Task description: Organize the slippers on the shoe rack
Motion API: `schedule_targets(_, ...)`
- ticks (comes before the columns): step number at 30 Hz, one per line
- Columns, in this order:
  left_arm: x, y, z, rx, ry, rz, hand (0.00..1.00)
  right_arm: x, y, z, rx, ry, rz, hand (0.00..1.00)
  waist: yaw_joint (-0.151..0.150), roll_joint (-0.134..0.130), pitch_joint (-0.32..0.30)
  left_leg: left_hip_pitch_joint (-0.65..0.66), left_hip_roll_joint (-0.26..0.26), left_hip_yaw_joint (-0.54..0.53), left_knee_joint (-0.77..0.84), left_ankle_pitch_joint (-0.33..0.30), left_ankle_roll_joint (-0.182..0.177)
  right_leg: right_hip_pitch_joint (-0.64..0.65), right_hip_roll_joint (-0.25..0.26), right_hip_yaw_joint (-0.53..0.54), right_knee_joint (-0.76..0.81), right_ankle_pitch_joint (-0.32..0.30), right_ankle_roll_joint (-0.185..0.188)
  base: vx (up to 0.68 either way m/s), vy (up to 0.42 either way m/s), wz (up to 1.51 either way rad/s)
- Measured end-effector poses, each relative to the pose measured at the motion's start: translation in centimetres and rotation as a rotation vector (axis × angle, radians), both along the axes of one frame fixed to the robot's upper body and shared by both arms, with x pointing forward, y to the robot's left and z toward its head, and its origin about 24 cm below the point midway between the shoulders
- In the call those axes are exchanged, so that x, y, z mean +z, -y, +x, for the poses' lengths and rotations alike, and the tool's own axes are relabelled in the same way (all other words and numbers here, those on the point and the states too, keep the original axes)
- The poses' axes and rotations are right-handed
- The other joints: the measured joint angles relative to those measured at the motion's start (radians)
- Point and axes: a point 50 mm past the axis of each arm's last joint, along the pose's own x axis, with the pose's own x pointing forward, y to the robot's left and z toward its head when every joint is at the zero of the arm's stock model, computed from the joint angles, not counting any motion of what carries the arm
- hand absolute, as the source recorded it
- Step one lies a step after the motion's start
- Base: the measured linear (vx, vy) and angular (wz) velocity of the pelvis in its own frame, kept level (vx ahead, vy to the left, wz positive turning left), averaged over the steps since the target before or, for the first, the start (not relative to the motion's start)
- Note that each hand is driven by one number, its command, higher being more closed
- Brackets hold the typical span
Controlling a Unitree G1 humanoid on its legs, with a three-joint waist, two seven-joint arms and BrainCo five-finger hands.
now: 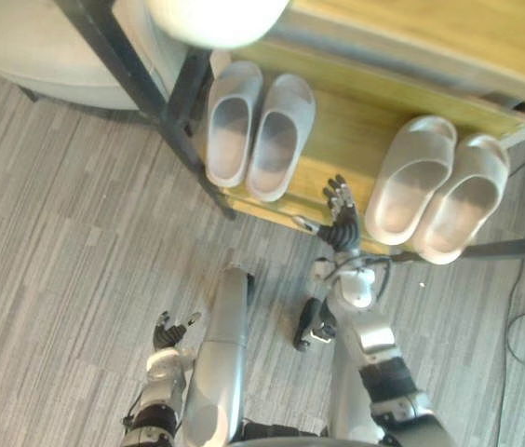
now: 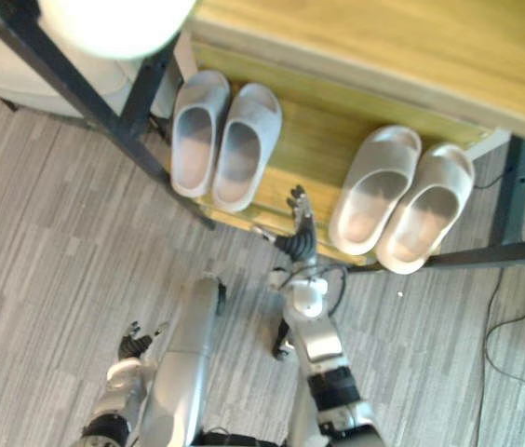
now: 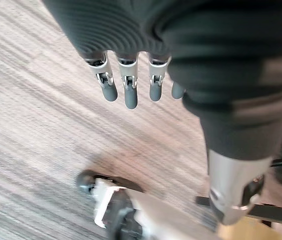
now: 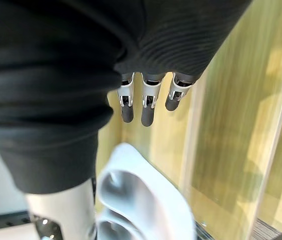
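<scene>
Right hand (image 1: 340, 212) open, fingers straight, at the shoe rack (image 1: 342, 140) front edge. The grey slipper pair (image 1: 413, 179) at its 2 o'clock overhangs, angled: push those heels in squarely, I'd say. Second pair (image 1: 230, 121) at 11 o'clock looks tidy. Left hand (image 1: 168, 332) relaxed open, low over the floor (image 1: 58, 233).

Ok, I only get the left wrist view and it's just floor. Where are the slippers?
Observer: On the wooden shelf: a left pair and a right pair, all grey.
Operator: Is the other hand holding one?
Observer: No. The right hand is at the shelf's front edge between the pairs, fingers straight, holding nothing.
Operator: Are they neat?
Observer: The right pair's heels stick out over the front edge.
</scene>
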Motion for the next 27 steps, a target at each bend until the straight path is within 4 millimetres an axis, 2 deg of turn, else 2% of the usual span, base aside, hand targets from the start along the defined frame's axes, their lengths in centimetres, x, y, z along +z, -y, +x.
schedule_targets(3,-0.6,-0.5,-1.5,-0.019,-0.039,0.025,0.0,-2.4,0.6,-1.7,-0.007,-0.081,-0.044,0.0,-0.019,-0.014,-0.035,0.11,0.002,0.017,-0.1,0.014,0.007,0.108,-0.002,-0.009,-0.107,0.03,-0.004,0.13,0.028,0.0)
schedule_targets(5,-1.2,-0.9,-2.9,-0.038,-0.076,0.041,0.0,-4.2,1.1,-3.1,-0.002,-0.152,-0.068,0.0,-0.033,-0.029,-0.083,0.176,0.003,0.033,-0.173,0.032,0.01,0.174,-0.003,-0.011,-0.183,0.054,0.0,0.19,0.047,0.03)
schedule_targets(6,-1.5,-1.1,-3.8,-0.079,-0.102,0.06,0.0,-5.4,1.6,-4.4,-0.006,-0.2,-0.093,0.0,-0.045,-0.037,-0.113,0.248,0.003,0.044,-0.239,0.044,0.015,0.251,-0.003,-0.018,-0.26,0.073,0.007,0.16,0.053,0.01)
schedule_targets(7,-1.6,-1.1,-4.0,-0.085,-0.108,0.062,0.0,-5.7,1.7,-4.8,-0.004,-0.213,-0.101,0.0,-0.046,-0.041,-0.12,0.267,0.003,0.049,-0.258,0.047,0.016,0.269,-0.003,-0.018,-0.278,0.078,0.01,0.28,0.108,-0.02)
schedule_targets(8,-1.9,-1.2,-4.7,-0.108,-0.128,0.065,0.0,-6.9,2.2,-6.2,-0.003,-0.268,-0.117,0.0,-0.05,-0.051,-0.157,0.336,0.002,0.066,-0.331,0.063,0.024,0.337,-0.003,-0.02,-0.358,0.102,0.019,0.16,0.066,-0.05)
schedule_targets(12,-2.2,-1.0,-5.4,-0.182,-0.158,0.094,0.0,-8.9,3.5,-8.3,-0.023,-0.369,-0.153,0.0,-0.056,-0.06,-0.215,0.445,-0.003,0.09,-0.458,0.095,0.038,0.445,-0.002,-0.022,-0.502,0.152,0.036,0.18,0.082,-0.06)
schedule_targets(13,-2.3,-0.9,-5.7,-0.21,-0.169,0.089,0.0,-10.0,3.9,-8.8,-0.028,-0.417,-0.174,0.0,-0.064,-0.063,-0.238,0.492,-0.008,0.101,-0.521,0.116,0.043,0.488,-0.001,-0.021,-0.566,0.177,0.042,0.13,0.068,-0.07)
schedule_targets(14,-2.4,-0.8,-5.8,-0.221,-0.172,0.088,0.0,-10.5,4.1,-9.1,-0.033,-0.443,-0.185,0.0,-0.066,-0.063,-0.247,0.513,-0.012,0.106,-0.55,0.127,0.045,0.507,-0.002,-0.021,-0.595,0.189,0.043,0.12,0.069,-0.09)
schedule_targets(16,-3.0,0.6,-6.4,-0.279,-0.196,0.056,0.0,-13.5,5.2,-10.3,-0.052,-0.584,-0.2,0.0,-0.088,-0.057,-0.303,0.583,-0.025,0.12,-0.659,0.167,0.054,0.571,-0.004,-0.021,-0.707,0.236,0.057,0.11,0.065,-0.06)
schedule_targets(17,-3.0,0.9,-6.5,-0.288,-0.201,0.051,0.0,-13.9,5.3,-10.6,-0.054,-0.608,-0.199,0.0,-0.092,-0.055,-0.309,0.593,-0.026,0.122,-0.676,0.173,0.055,0.581,-0.003,-0.021,-0.725,0.244,0.059,0.11,0.063,-0.05)
schedule_targets(18,-3.3,1.4,-6.8,-0.311,-0.216,0.043,0.0,-15.0,5.6,-11.2,-0.057,-0.665,-0.2,0.0,-0.098,-0.052,-0.324,0.619,-0.031,0.126,-0.719,0.19,0.058,0.604,-0.004,-0.02,-0.766,0.262,0.063,0.12,0.066,-0.11)
schedule_targets(19,-3.6,2.3,-7.0,-0.347,-0.225,0.023,0.0,-17.1,6.0,-12.6,-0.061,-0.772,-0.206,0.0,-0.104,-0.046,-0.343,0.667,-0.036,0.139,-0.797,0.224,0.062,0.641,-0.001,-0.017,-0.839,0.297,0.069,0.12,0.058,-0.16)
schedule_targets(20,-3.6,2.6,-7.0,-0.357,-0.225,0.017,0.0,-18.0,6.2,-13.3,-0.063,-0.824,-0.218,0.0,-0.106,-0.043,-0.349,0.69,-0.039,0.143,-0.838,0.242,0.063,0.657,0.0,-0.013,-0.872,0.314,0.07,0.11,0.049,-0.15)
schedule_targets(21,-3.6,2.8,-6.9,-0.364,-0.226,0.018,0.0,-18.3,6.3,-13.6,-0.063,-0.844,-0.223,0.0,-0.106,-0.041,-0.35,0.697,-0.04,0.143,-0.851,0.248,0.063,0.663,0.001,-0.012,-0.881,0.319,0.072,0.06,0.015,-0.09)
schedule_targets(23,-3.9,3.1,-7.1,-0.399,-0.245,0.024,0.0,-20.5,6.8,-15.4,-0.051,-0.977,-0.245,0.0,-0.115,-0.032,-0.36,0.747,-0.044,0.145,-0.932,0.287,0.067,0.698,0.006,-0.007,-0.94,0.349,0.075,0.05,0.012,-0.05)
schedule_targets(25,-4.1,3.4,-7.3,-0.424,-0.26,0.022,0.0,-21.7,7.2,-16.7,-0.07,-1.061,-0.226,0.0,-0.118,-0.027,-0.363,0.783,-0.045,0.147,-0.985,0.311,0.067,0.722,0.012,-0.002,-0.975,0.366,0.075,0.02,-0.003,-0.07)
schedule_targets(27,-4.1,3.5,-7.5,-0.433,-0.266,0.021,0.0,-21.9,7.5,-16.6,-0.071,-1.08,-0.234,0.0,-0.119,-0.023,-0.366,0.799,-0.044,0.152,-1.012,0.326,0.067,0.731,0.015,0.001,-0.99,0.374,0.075,0.0,-0.006,-0.07)
